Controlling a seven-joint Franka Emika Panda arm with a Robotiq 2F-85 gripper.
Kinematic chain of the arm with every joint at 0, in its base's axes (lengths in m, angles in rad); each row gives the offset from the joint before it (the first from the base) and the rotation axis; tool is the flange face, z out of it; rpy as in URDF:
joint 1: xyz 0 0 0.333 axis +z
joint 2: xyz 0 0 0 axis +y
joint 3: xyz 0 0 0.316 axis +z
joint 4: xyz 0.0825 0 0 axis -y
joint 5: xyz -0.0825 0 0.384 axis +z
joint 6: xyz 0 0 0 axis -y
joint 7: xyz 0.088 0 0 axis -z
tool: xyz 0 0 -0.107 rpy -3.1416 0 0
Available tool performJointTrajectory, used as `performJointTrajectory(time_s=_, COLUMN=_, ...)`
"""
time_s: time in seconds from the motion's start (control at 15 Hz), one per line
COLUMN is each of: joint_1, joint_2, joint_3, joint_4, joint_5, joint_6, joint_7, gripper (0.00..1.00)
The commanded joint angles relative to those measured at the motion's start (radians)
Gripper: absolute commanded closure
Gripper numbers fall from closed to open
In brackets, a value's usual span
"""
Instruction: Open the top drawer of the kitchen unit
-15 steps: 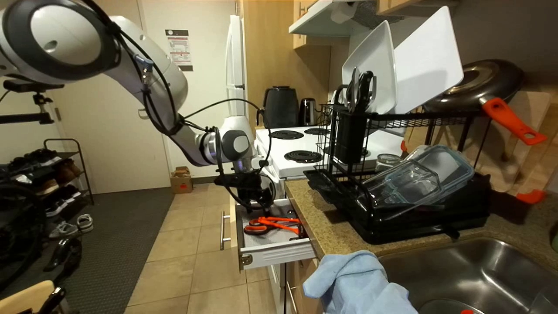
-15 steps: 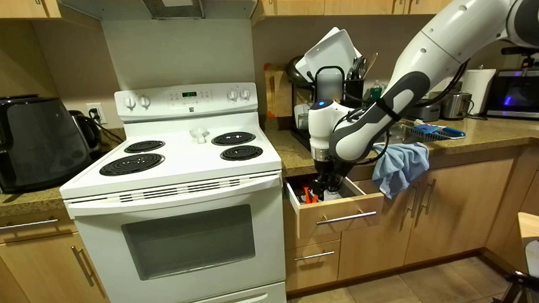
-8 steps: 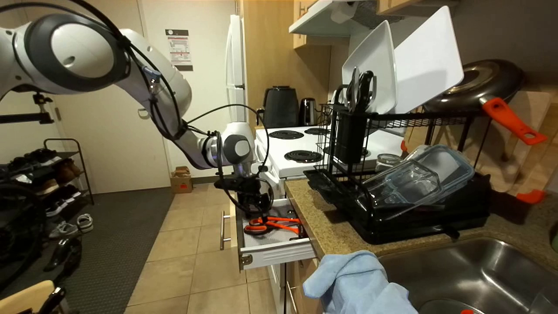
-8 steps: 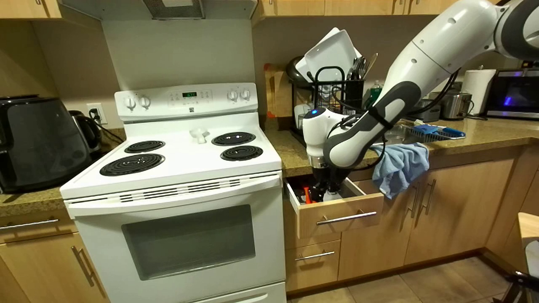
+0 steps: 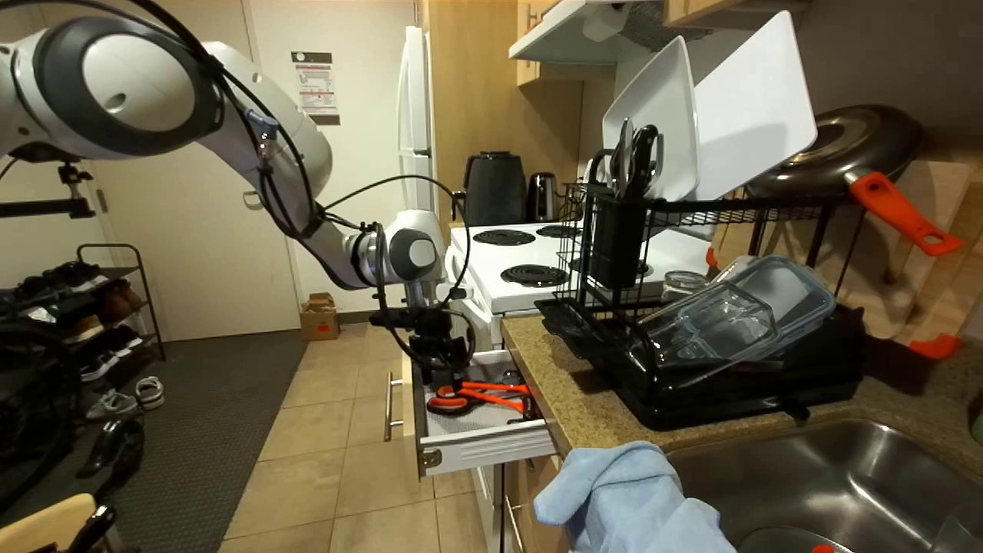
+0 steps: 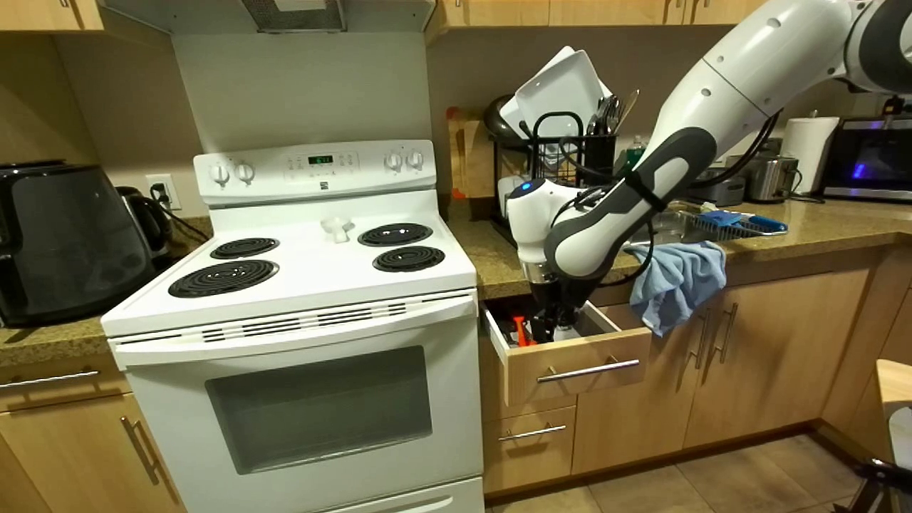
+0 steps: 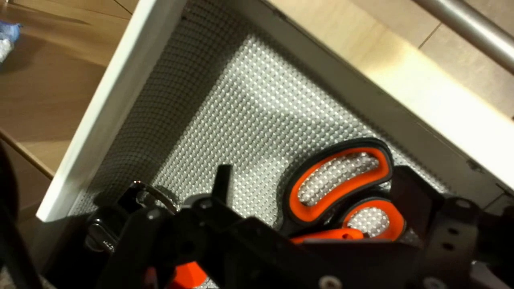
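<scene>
Logger: Progress first: how much is done for you?

Spotter: About a third of it, on present evidence. In both exterior views your top drawer [image 6: 570, 356] stands well out from the kitchen unit [image 6: 776, 342]; in an exterior view the lower drawer [image 6: 527, 456] beneath is shut. Wrist view gives you the inside plainly: orange-and-black scissors [image 7: 347, 189] on a pale mesh liner [image 7: 225, 132].

Logger: What is left to you?

Spotter: Most of it, probably, though you can't tell whether the drawer has more travel. Should you want more, an outward push from inside looks likelier than a pull, since your jaws are not on the bar handle [image 6: 588, 370]. After that, a straight lift out, minding the scissors.

Logger: Your jaws, how do they stand?

Spotter: Spread wide, pointing down, gripping nothing. Scissor loops show in the gap between them, lying on the liner; one jaw overlaps a loop in your wrist view, contact uncertain.

Logger: And the drawer, relative to them?

Spotter: Around them. They reach down inside it, close behind the front panel [image 7: 341, 82], the bar handle lying on that panel's far side. One jaw sits nearer the panel than its mate; whether it presses there, you can't tell from these angles.
</scene>
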Motion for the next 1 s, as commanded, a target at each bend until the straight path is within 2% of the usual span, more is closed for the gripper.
performJointTrajectory(time_s=0.0, joint_1=-0.01, joint_2=-0.053, joint_3=0.022, joint_4=-0.048, joint_5=0.014, joint_6=-0.062, joint_7=-0.106, gripper=0.0)
performJointTrajectory(time_s=0.93, joint_1=-0.022, joint_2=-0.138, joint_3=0.073, joint_4=-0.178, joint_5=-0.056, joint_6=-0.11, joint_7=-0.47, gripper=0.0)
